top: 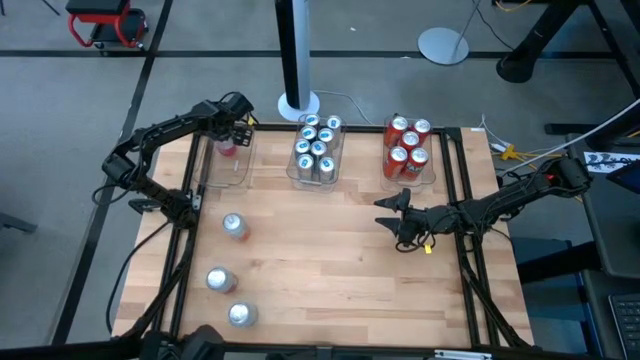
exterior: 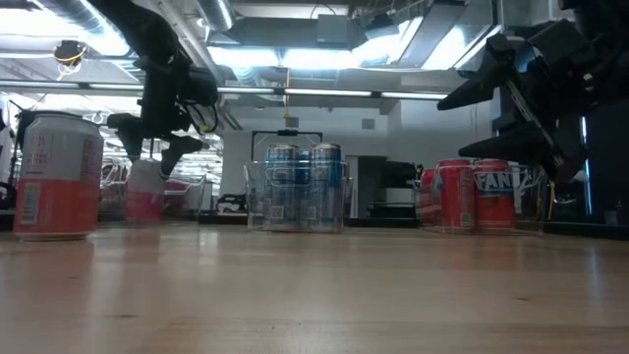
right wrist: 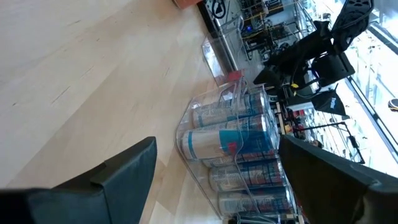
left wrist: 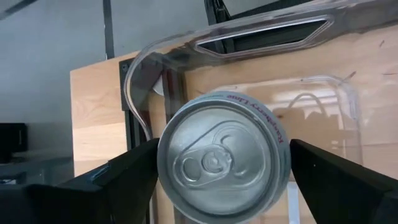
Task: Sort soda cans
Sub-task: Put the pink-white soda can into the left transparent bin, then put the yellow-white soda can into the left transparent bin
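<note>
Loose cans (top: 229,278): 3 on the desk (top: 330,260), near left.
Right gripper (top: 388,212): spread, empty, mid-desk right.
Left gripper (top: 232,128): spread around a pink can (left wrist: 222,164) in the far-left bin (top: 243,168).
Far bins: blue cans (top: 316,150) centre, red cans (top: 408,145) right.

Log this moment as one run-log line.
left gripper: open over pink can in left bin | right gripper: open, empty, mid-table | loose cans: three on table
</note>
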`<state>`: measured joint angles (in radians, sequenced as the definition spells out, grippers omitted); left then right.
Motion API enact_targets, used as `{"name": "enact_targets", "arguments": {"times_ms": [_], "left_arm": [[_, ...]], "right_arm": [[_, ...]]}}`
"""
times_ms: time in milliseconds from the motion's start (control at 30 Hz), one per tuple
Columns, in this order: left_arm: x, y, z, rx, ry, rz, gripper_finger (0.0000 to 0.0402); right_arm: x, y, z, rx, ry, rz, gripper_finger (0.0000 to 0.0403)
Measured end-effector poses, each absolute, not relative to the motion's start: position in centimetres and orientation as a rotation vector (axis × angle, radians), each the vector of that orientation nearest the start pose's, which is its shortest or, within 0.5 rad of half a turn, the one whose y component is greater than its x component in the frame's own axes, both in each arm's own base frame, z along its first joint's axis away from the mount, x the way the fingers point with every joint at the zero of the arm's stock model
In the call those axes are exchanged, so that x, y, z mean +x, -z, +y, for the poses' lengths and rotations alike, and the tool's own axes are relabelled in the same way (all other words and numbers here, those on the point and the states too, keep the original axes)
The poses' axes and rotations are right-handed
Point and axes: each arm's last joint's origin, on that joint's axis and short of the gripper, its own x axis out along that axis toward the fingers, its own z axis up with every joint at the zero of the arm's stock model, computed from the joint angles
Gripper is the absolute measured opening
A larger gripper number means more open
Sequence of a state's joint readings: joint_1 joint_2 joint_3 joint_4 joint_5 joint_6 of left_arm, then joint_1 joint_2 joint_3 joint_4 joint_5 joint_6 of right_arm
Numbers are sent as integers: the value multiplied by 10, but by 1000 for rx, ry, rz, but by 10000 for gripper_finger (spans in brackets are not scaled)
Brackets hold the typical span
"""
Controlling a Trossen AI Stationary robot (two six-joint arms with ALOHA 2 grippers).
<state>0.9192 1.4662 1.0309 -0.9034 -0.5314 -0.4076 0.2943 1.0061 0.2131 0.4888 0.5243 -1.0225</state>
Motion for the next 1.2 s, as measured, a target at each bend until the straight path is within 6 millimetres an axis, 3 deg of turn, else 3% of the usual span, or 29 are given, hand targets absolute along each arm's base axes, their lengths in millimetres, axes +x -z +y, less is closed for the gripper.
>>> {"name": "enact_targets", "arguments": {"times_ms": [467, 667, 833, 1000, 1200], "left_arm": [[146, -230, 216, -525, -1482, 1202, 336], [146, -247, 215, -527, -1476, 1221, 336], [148, -274, 210, -512, -1474, 1151, 336], [158, -307, 186, -516, -1331, 1060, 336], [177, -333, 134, -518, -997, 957, 337]], "right_arm": [[178, -166, 39, -1132, 66, 375, 335], [178, -166, 39, -1134, 66, 375, 335], [178, -166, 39, -1135, 65, 374, 335], [178, -166, 39, -1135, 66, 374, 335], [178, -166, 39, -1135, 65, 375, 335]]}}
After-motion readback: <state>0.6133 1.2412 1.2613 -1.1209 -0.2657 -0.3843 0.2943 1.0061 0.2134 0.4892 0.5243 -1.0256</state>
